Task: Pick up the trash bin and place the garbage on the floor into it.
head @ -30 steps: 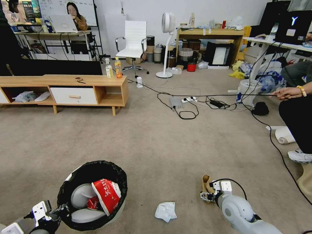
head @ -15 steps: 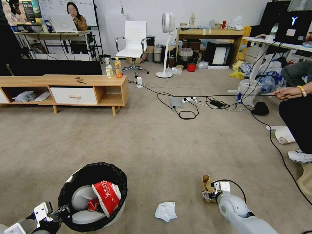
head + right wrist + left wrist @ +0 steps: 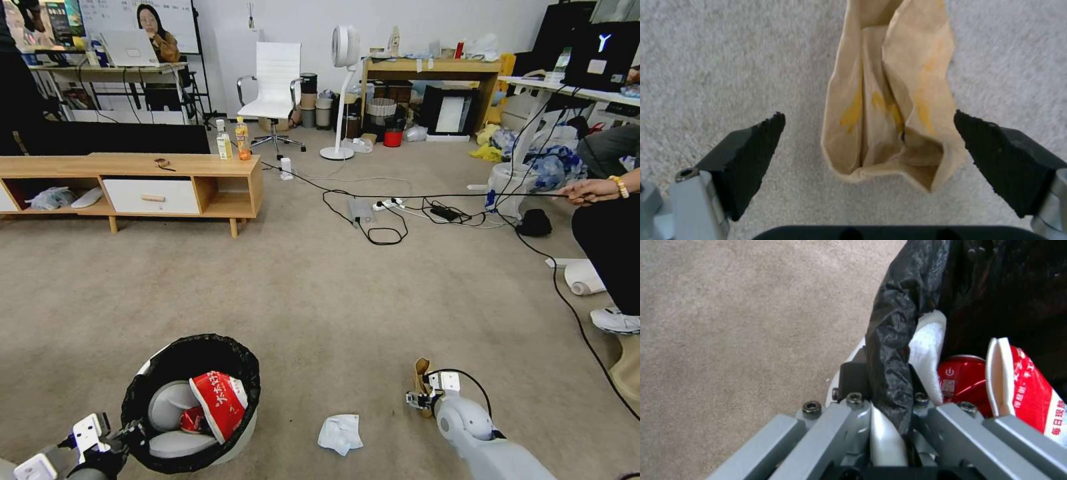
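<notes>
The right end effector point(image 3: 869, 146) is spread wide, its two black pads point(image 3: 755, 156) set on either side of the brown paper box point(image 3: 891, 100) with a gap to the left pad and the right pad just beside the box wall; whether it touches cannot be told. The box lies crumpled on the floor point(image 3: 333, 293), its open mouth towards the wrist. In the head view the right end effector point(image 3: 419, 398) sits at about 5 o'clock, low over the carpet, with the box point(image 3: 421, 375) just past it at its 12 o'clock.

The left end effector point(image 3: 889, 400) is clamped narrow on the rim of the trash bin point(image 3: 898, 323), pinching the black bag lining and the white wall between its fingers. In the head view the left end effector point(image 3: 127, 437) is at about 7 o'clock, gripping the bin point(image 3: 190, 400) at its near-left edge. Inside the bin lie a crushed red can point(image 3: 960, 380), a red-white carton point(image 3: 219, 400) and white tissue point(image 3: 927, 353).

A crumpled white tissue point(image 3: 340, 433) lies on the floor between the bin and the right end effector, at roughly 6 o'clock, apart from both.
</notes>
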### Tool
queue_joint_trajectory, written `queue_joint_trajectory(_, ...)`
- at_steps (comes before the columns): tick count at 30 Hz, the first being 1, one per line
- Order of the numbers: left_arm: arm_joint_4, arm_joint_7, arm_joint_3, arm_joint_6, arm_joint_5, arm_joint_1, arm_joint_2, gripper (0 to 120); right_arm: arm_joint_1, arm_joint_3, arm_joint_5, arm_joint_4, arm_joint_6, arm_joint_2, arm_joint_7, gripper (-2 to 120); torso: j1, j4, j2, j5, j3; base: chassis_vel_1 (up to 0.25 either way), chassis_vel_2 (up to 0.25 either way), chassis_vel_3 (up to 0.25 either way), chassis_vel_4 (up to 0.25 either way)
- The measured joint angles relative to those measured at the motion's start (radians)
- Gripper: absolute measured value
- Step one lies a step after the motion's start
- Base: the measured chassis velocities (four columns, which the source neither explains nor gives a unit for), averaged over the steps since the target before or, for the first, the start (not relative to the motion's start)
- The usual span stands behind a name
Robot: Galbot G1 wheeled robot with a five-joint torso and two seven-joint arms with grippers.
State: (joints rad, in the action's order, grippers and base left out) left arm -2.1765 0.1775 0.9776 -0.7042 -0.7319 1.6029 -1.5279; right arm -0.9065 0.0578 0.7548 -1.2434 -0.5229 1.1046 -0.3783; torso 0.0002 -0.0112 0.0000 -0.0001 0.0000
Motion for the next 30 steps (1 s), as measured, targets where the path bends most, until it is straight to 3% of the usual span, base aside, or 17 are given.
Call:
queue_joint_trajectory(21,0.013,-0.002,-0.007,0.003,-0.001,-0.004,0.0,3,0.061,-0.019,-0.077,0.16,0.059,0.086,0.047,94,0.0,0.0001,0.0,0.0001,0.0,0.0,0.0,0.0,0.0)
queue_joint_trajectory(30,0.022,-0.004,-0.016,0.005,0.007,-0.009,-0.003,3,0.052,-0.018,-0.108,0.178,0.084,0.075,0.058,68,0.0,-0.0002,0.0,0.0001,0.0,0.0,0.0,0.0,0.0)
